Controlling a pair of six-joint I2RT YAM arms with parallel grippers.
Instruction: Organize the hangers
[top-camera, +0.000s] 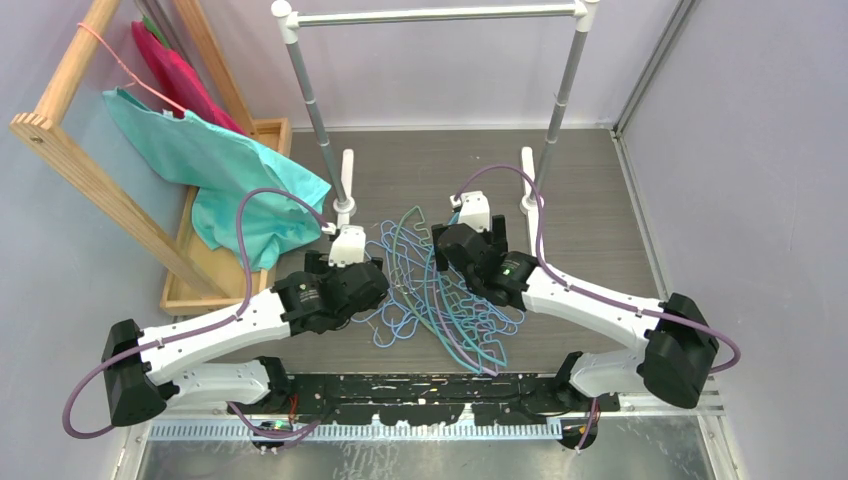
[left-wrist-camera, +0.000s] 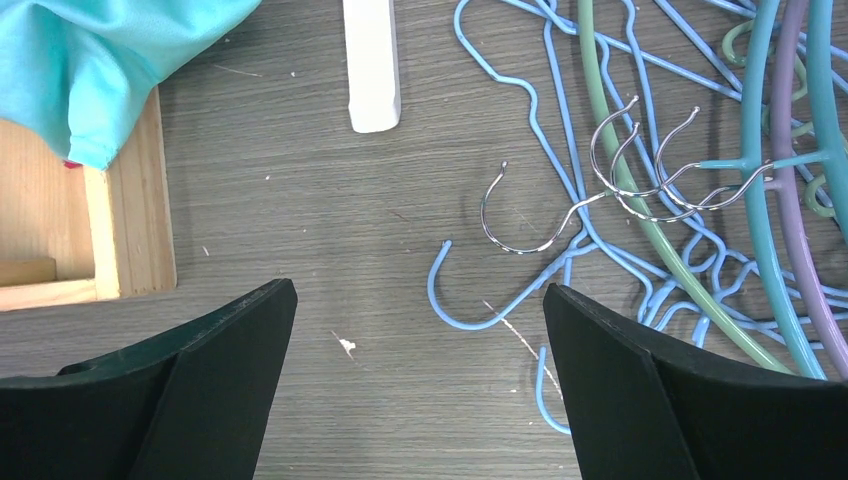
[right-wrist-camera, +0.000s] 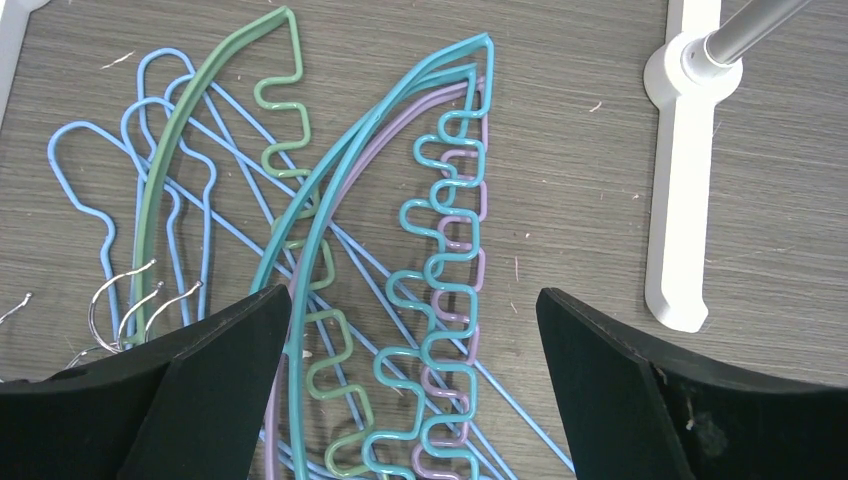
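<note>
I saw the hangers (top-camera: 440, 295) lying tangled between both arms. My left gripper (left-wrist-camera: 420, 300) hung spread at their edge. My right gripper (right-wrist-camera: 413, 300) hung spread over them.

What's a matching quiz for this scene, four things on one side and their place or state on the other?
1 arched green notched plastic hanger
2 teal cloth garment
3 silver metal clothes rail
4 left tool

A upright, nothing hung on it
B open above grey tabletop
C in the tangled hanger pile
D hanging at the wooden frame

Pairs: 1-C, 2-D, 3-A, 4-B
</note>
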